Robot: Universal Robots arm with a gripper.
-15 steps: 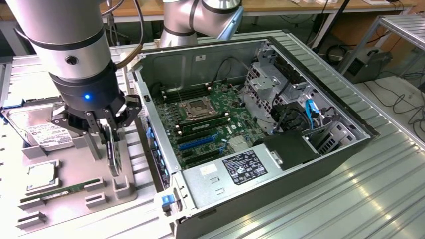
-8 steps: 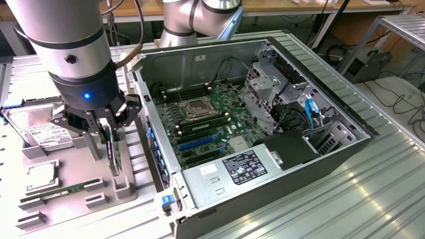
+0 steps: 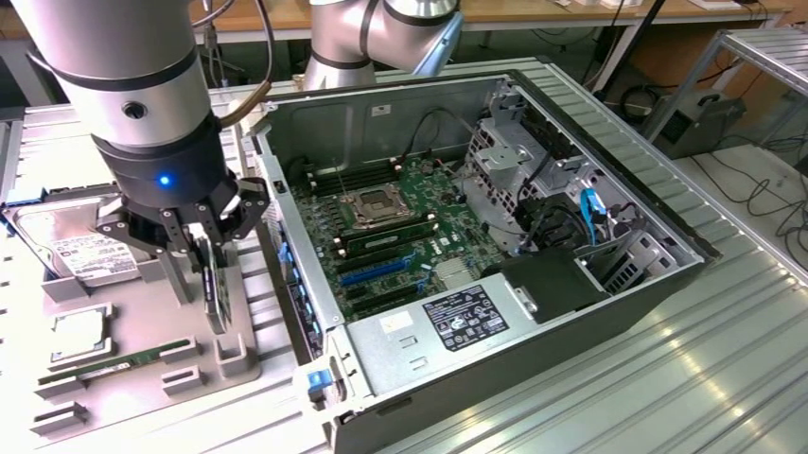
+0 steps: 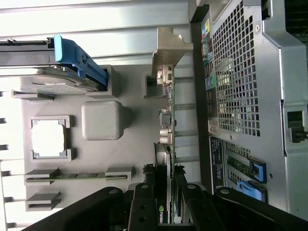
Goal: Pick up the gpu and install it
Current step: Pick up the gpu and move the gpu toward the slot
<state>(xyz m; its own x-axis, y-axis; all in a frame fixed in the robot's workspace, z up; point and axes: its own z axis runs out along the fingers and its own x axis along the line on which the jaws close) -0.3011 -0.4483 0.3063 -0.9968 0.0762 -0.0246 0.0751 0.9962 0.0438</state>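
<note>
Gripper (image 3: 212,260) half-closed, clamping the upright graphics card (image 4: 166,120) by its top edge; it looks stiff, light and fragile.

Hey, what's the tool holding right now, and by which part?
The gpu, standing on edge at the grey tray; the tool pinches it across its upper long edge.

The black robot gripper (image 3: 212,270) pinches the slim flat black gpu card (image 3: 219,310). The card stands on its edge over the grey plastic tray (image 3: 132,307) at the exterior view's left, just beside the open grey metal computer case (image 3: 378,113).
</note>
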